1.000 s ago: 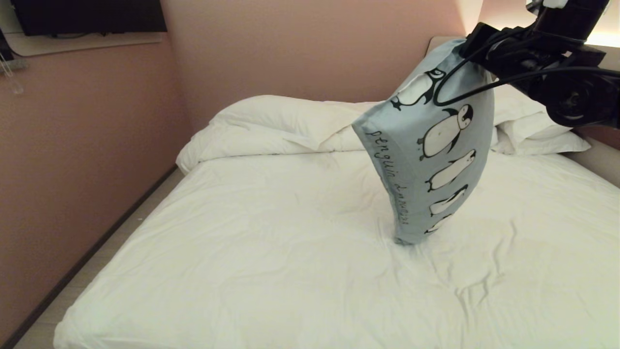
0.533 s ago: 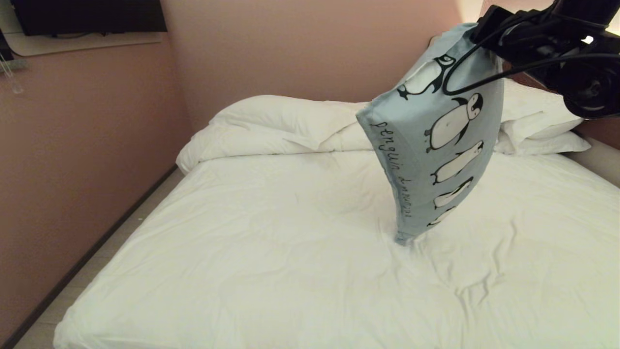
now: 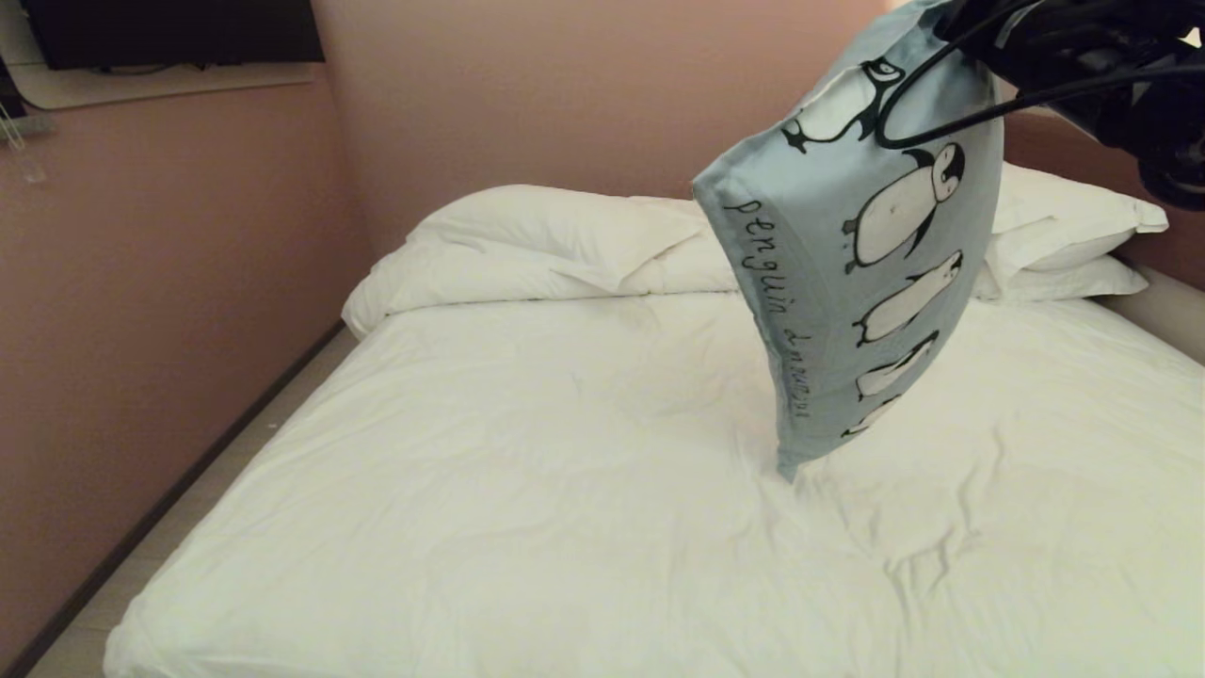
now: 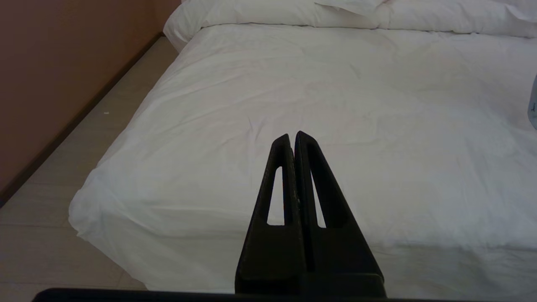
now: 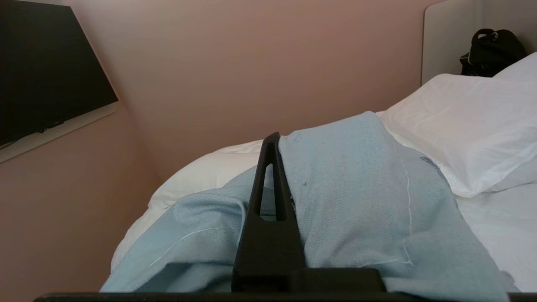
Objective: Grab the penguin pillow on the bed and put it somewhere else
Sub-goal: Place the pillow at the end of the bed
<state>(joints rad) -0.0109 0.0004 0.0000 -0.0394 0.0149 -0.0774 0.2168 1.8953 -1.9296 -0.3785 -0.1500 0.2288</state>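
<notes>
Above the right half of the bed (image 3: pixel 527 490), the penguin pillow (image 3: pixel 852 235) hangs by its upper end from the right gripper (image 5: pixel 280 167), whose black fingers (image 5: pixel 268 201) are clenched on a bunched fold of the light blue-grey cover. In the head view the right arm (image 3: pixel 1120 66) fills the upper right corner, dark and cabled, with a black cable (image 3: pixel 941 122) looping across the top of the pillow. The pillow dangles at a slant, its printed face turned toward the camera: a row of black-and-white penguins runs down it, and black script follows the long edge on the left. Its lowest corner points down just over the wrinkled white sheet (image 3: pixel 584 565); whether that corner touches the sheet or hangs just clear of it cannot be told. Behind it, a folded white duvet (image 3: pixel 527 245) lies bunched along the far side of the bed against the pink wall (image 3: pixel 584 85), and two stacked white pillows (image 3: pixel 1064 235) sit to the right at the headboard end. In the right wrist view a black bag (image 5: pixel 491 50) shows beyond those pillows, beside a pale panel. A dark television (image 3: pixel 169 28) is mounted high on the wall to the left. The left gripper (image 4: pixel 292 140) is parked low at the foot of the bed, holding nothing, its fingers (image 4: pixel 310 184) pressed together and pointing over the sheet, with a strip of pale floor (image 4: pixel 63 176) beside the bed.
</notes>
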